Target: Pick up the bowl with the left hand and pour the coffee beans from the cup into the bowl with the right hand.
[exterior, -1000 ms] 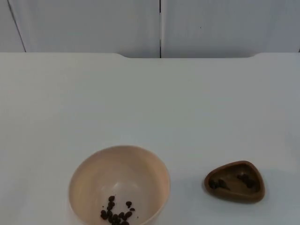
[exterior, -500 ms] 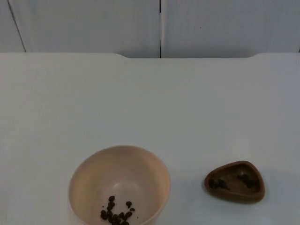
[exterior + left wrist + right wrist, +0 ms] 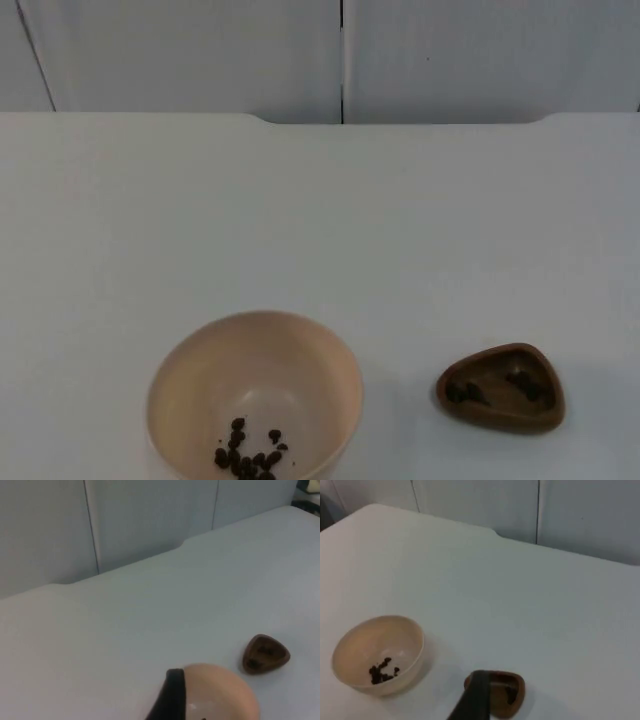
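Bowl (image 3: 255,395) and cup (image 3: 501,387) both stand upright on the white counter (image 3: 320,220), near each other but apart, each within one arm's reach. A few beans (image 3: 248,452) lie in the bowl; some remain in the cup. My left gripper (image 3: 167,700) hangs above the bowl, my right gripper (image 3: 472,700) above the cup; whether either is spread, I cannot tell.

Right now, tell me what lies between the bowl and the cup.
Nothing: bare white table separates the bowl from the brown cup, seen in the top view.
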Action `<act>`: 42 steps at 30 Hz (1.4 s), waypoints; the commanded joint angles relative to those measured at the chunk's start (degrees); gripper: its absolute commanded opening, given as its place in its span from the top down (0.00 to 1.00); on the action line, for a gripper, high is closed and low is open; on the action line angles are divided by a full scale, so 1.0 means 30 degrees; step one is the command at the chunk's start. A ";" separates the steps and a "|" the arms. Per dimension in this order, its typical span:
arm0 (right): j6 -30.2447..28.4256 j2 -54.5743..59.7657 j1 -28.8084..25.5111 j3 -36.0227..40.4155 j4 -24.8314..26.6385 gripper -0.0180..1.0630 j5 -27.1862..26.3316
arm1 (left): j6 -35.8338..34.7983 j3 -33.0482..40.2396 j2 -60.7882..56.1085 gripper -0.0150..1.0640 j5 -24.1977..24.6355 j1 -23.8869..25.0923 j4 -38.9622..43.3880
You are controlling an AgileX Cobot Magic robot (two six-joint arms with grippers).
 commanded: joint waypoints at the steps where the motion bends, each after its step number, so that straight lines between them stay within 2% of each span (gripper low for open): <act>1: -0.0131 -0.0568 -0.0027 0.0074 0.0113 0.23 0.0793 | 0.0000 0.0017 -0.0704 0.28 0.0464 0.0044 0.0229; 5: -0.0131 -0.1970 -0.0027 0.0074 0.0191 0.23 0.1971 | -0.0735 0.0137 -0.1670 0.28 0.0921 0.0044 0.0685; 8: -0.0131 -0.3723 -0.0027 0.0074 0.0357 0.23 0.2873 | -0.1044 0.1532 -0.2859 0.28 0.0965 0.0044 0.0775; 11: -0.0131 -0.3995 -0.0027 0.0074 0.0404 0.23 0.3437 | -0.1099 0.2408 -0.3216 0.28 0.0993 0.0044 0.1094; 15: -0.0611 -0.3995 -0.0021 0.0110 0.0836 0.23 0.4486 | -0.2419 0.2585 -0.3216 0.28 0.1036 0.0044 0.2300; 19: -0.0918 -0.3995 -0.0021 0.0120 0.0883 0.23 0.4654 | -0.2991 0.2553 -0.3216 0.28 0.1442 0.0044 0.2980; 22: -0.1049 -0.3995 -0.0021 0.0120 0.0718 0.23 0.5080 | -0.3254 0.2685 -0.3216 0.28 0.3654 0.0044 0.4232; 26: -0.1081 -0.3995 -0.0021 0.0400 0.0676 0.23 0.5289 | -0.3384 0.2720 -0.3216 0.28 0.3485 0.0044 0.4232; 31: -0.1123 -0.3995 -0.0021 0.1218 0.0726 0.23 0.4556 | -0.3384 0.2804 -0.3216 0.28 0.3437 0.0044 0.4160; 36: -0.1122 -0.3995 -0.0055 0.1214 0.0726 0.23 0.4556 | -0.3221 0.2804 -0.3216 0.28 0.3391 0.0044 0.4004; 42: -0.1122 -0.3995 -0.0055 0.1214 -0.0210 0.23 0.4556 | -0.3295 0.2964 -0.3216 0.28 0.3082 0.0044 0.3924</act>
